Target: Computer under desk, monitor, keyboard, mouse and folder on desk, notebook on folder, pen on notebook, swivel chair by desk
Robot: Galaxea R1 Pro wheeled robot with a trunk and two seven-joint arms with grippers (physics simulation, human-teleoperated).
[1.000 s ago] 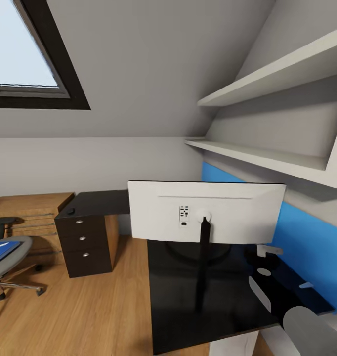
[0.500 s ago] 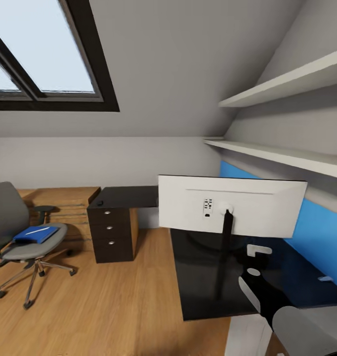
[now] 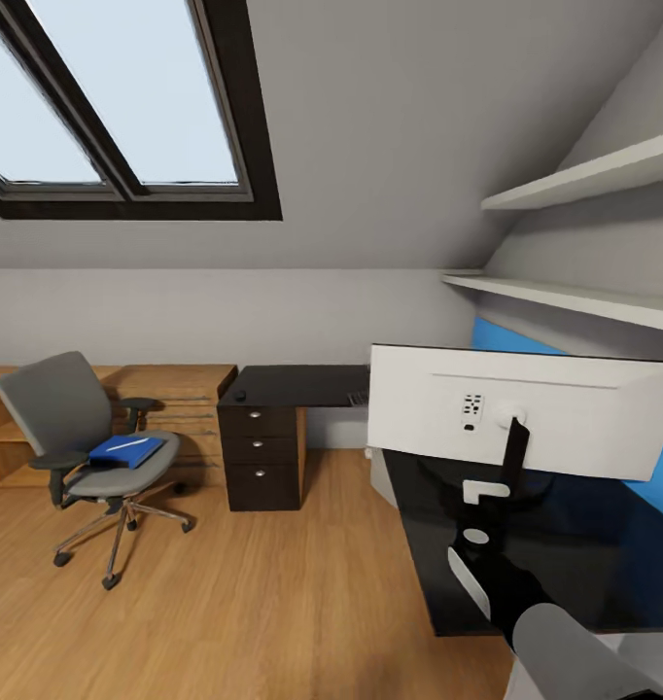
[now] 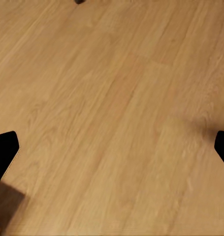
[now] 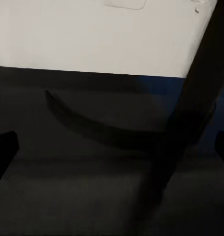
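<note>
While the folder (image 3: pixel 125 450) lies on the chair (image 3: pixel 88 449) seat, the monitor (image 3: pixel 521 412) stands on the table (image 3: pixel 565 574); both pincers gape, the right (image 5: pixel 112 147) facing its stand.

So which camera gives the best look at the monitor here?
The head view: the monitor shows its whole white back and black stand on the desk. The right wrist view catches the lower back edge and stand up close; the left wrist view faces wooden floor.

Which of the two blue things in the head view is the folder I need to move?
The folder is the small flat blue rectangle lying on the swivel chair seat. The other blue is a wall panel behind the monitor.
</note>
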